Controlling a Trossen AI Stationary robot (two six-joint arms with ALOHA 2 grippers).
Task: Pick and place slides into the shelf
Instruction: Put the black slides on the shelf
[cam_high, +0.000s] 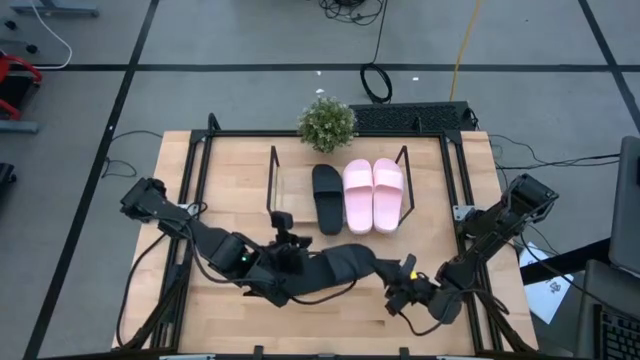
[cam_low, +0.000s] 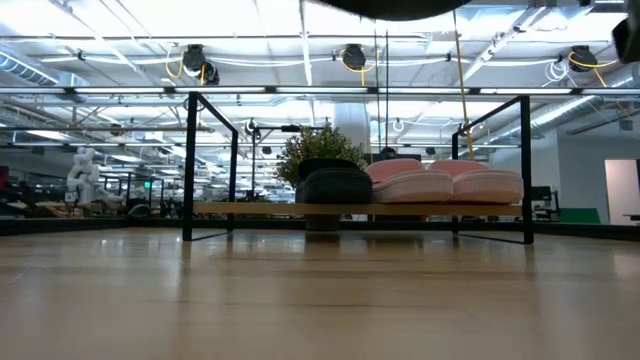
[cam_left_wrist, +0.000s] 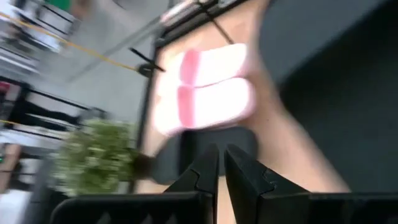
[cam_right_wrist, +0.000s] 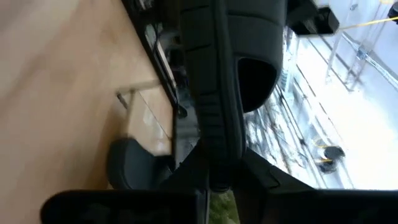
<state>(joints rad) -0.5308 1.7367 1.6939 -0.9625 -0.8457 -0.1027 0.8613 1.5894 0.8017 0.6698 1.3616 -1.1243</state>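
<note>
Wooden and pale, the table (cam_high: 200, 200) fills most of the high view, with black rails along its edges. On its far half stands the shelf (cam_high: 273, 180), a low rack with thin black wire side frames and a light board as base. Three slides lie on this board side by side: one black slide (cam_high: 327, 198) and, just beside it, two pink slides (cam_high: 373, 195) which touch each other. The part of the shelf on the other side of the black slide is bare, so one place seems free. The fourth slide, also black (cam_high: 345, 268), is not on the shelf; it hangs above the near half of the table between the two arms. The left claw (cam_high: 283, 243) is near one end of it, and in the left wrist view its fingers (cam_left_wrist: 205, 177) stand almost together with nothing between them, so I judge this claw holds nothing. The right claw (cam_high: 402, 290) is at the other end, and in the right wrist view its fingers are pressed on the edge of this black slide. A small green plant (cam_high: 327, 123) stands behind the shelf. In my judgement the task is about three quarters done, and only this last slide must be carried to the free place.
</note>
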